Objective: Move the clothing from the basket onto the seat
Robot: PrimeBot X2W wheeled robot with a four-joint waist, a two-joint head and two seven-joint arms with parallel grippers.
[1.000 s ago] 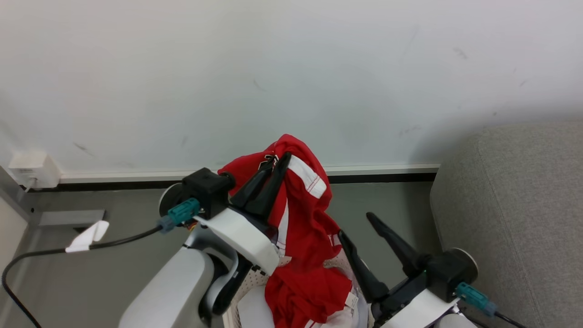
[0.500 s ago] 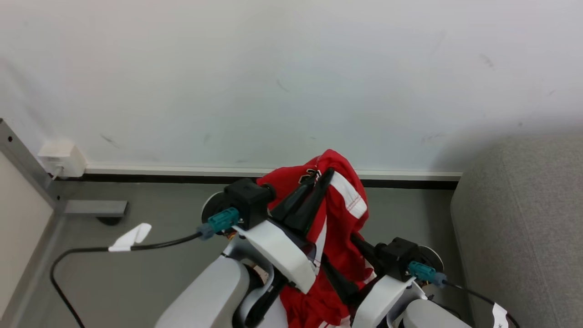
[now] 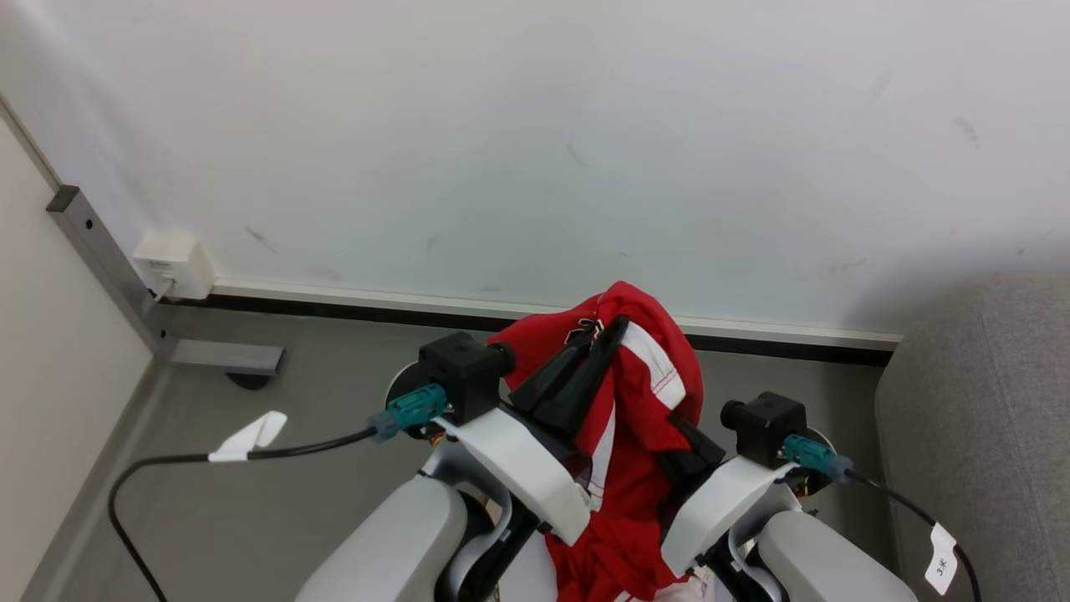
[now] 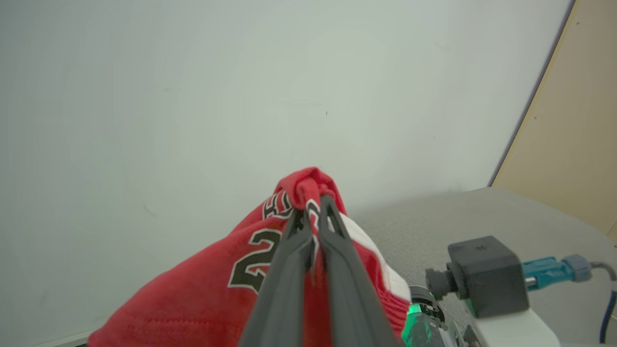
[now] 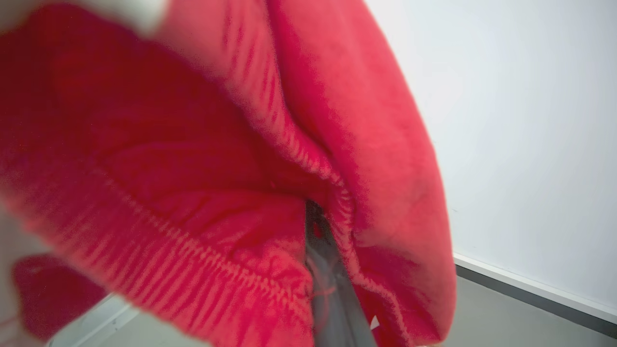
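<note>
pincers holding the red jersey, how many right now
2. The left pincer is shut on the jersey at its raised top bunch. The right pincer is shut on a fold lower on its right side, tips buried in cloth.

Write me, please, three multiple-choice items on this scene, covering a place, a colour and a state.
1. In the head view, the grey sofa lies at: A) the left edge; B) the right edge; C) the top edge.
2. The plug at the left arm's wrist is: A) teal; B) yellow; C) orange.
3. The left gripper is: A) wide open; B) shut on nothing; C) shut on the red jersey.
Answers: 1 B, the grey upholstery sits at the right edge; 2 A, its housing is plainly teal; 3 C, its fingers pinch a bunched fold of the fabric.
</note>
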